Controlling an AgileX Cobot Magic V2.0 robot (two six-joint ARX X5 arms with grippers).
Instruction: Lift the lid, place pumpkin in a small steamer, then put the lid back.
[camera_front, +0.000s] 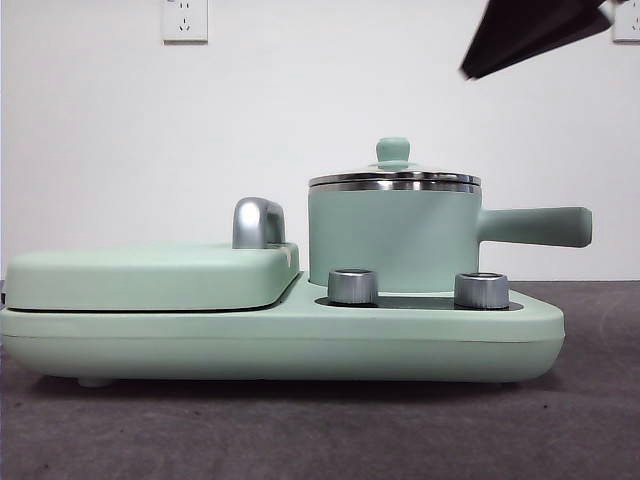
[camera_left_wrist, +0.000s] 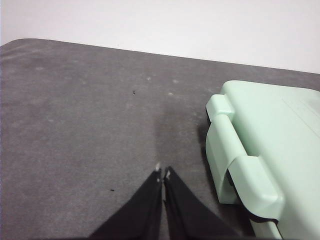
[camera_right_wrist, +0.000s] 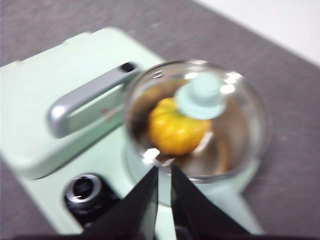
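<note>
below the right pincer (camera_right_wrist: 163, 170), pumpkin (camera_right_wrist: 175, 127) under lid (camera_right_wrist: 200, 100)

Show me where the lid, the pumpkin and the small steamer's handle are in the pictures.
lid (camera_right_wrist: 202, 95): right wrist view, on its mint-green knob.
pumpkin (camera_right_wrist: 172, 131): right wrist view, on its yellow body seen through the glass.
small steamer's handle (camera_front: 535, 226): front view, on the middle of the long straight handle.

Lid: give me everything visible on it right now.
The lid is a round dome of clear glass with a shiny steel rim and a small mint-green knob at its centre. It sits level and closed on the steamer. In the right wrist view the pumpkin shows through the glass inside. Nothing grips it: the right gripper hovers above, clear of it, jaws nearly closed.
</note>
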